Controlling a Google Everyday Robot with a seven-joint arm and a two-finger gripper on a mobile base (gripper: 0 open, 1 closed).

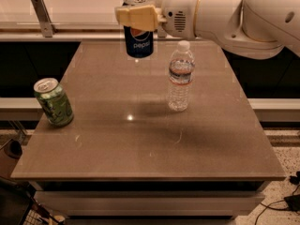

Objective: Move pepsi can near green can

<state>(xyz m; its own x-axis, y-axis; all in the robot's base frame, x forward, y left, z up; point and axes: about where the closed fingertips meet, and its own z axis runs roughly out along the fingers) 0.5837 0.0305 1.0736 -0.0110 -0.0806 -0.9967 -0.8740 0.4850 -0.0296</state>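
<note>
The pepsi can (138, 40), dark blue with a round logo and silver top, hangs in the air above the far part of the table, upright. My gripper (137, 17) is shut on its upper half, with cream fingers (136, 18) across the front of it. The green can (54, 102) stands on the table near the left edge, upright. The pepsi can is well to the right of it and farther back.
A clear plastic water bottle (180, 77) stands upright on the brown table (145, 144), just right of the held can. A white counter with a metal post (42, 16) runs behind the table. Cables lie on the floor at the right.
</note>
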